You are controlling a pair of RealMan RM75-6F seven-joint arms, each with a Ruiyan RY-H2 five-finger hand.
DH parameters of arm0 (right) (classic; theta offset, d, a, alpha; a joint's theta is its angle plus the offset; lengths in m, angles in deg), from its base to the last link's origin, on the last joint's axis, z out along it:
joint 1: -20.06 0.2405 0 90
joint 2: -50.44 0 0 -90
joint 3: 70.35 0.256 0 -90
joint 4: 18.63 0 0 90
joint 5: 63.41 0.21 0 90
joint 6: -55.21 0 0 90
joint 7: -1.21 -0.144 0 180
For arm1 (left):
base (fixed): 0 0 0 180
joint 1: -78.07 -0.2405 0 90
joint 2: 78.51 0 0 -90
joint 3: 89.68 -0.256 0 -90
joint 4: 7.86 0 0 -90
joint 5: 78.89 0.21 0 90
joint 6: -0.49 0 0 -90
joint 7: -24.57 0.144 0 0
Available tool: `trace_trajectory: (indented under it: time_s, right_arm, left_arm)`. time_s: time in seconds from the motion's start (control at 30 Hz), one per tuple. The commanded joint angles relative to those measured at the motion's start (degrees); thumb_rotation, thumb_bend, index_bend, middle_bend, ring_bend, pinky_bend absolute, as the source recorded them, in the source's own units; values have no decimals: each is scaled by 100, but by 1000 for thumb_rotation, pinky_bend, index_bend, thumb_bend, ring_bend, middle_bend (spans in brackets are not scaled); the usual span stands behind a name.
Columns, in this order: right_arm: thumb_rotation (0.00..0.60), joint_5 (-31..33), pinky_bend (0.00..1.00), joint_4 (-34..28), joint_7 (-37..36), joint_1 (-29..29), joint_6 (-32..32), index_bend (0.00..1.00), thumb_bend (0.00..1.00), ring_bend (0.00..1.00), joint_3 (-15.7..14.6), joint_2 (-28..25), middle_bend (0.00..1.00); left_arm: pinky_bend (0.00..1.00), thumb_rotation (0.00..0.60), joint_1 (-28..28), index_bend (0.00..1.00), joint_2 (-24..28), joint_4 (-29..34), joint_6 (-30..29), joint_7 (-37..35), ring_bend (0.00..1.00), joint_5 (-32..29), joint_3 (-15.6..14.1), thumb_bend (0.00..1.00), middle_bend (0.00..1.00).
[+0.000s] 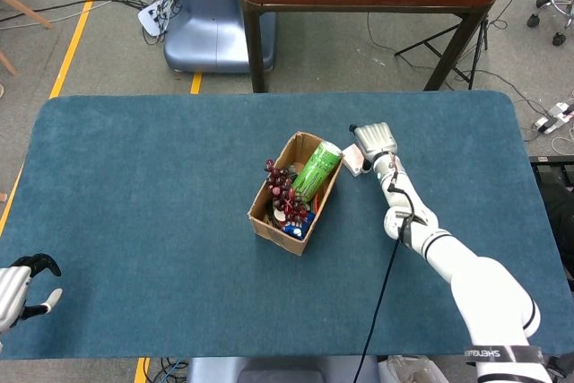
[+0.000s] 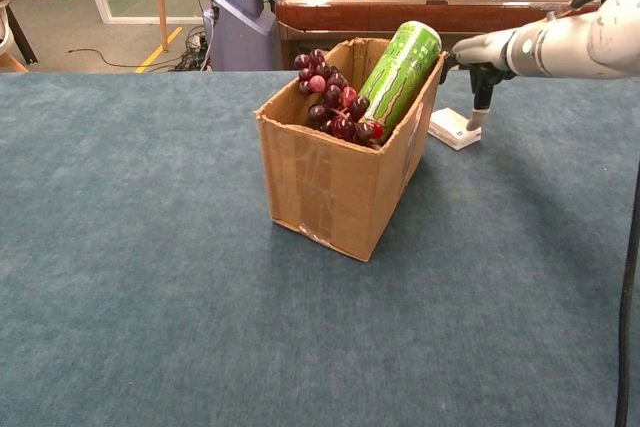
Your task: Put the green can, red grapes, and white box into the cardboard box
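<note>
The right hand (image 2: 478, 59), fingers spread and empty, hangs over the white box (image 2: 452, 129); a shallow pinch could skid it across the desk (image 2: 150, 247).

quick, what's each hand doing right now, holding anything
Left hand: open, holding nothing, at the near left table edge.
Right hand: open, fingers pointing down at the white box, not gripping it yet.

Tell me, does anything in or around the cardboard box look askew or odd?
The green can leans tilted in the cardboard box, its top poking above the rim, beside the red grapes. The white box lies outside on the table, under the right robot hand.
</note>
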Motion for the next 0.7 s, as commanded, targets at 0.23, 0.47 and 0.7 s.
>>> trace_trajectory:
  time_s: [0.23, 0.47, 0.7]
  right_arm:
    - [600, -254, 979, 526, -325, 131, 489, 177, 0, 1000, -90, 259, 1000]
    - [600, -378, 979, 821, -492, 193, 748, 177, 0, 1000, -209, 385, 1000]
    - [600, -514, 979, 1145, -701, 262, 980, 177, 0, 1000, -296, 548, 1000]
  left_arm:
    - [534, 600, 2, 467, 8, -11, 26, -23, 314, -29, 2, 284, 360]
    - [534, 600, 5, 466, 12, -21, 40, -45, 314, -36, 3, 284, 360]
    - [534, 600, 3, 466, 22, -27, 47, -78, 315, -42, 5, 284, 360]
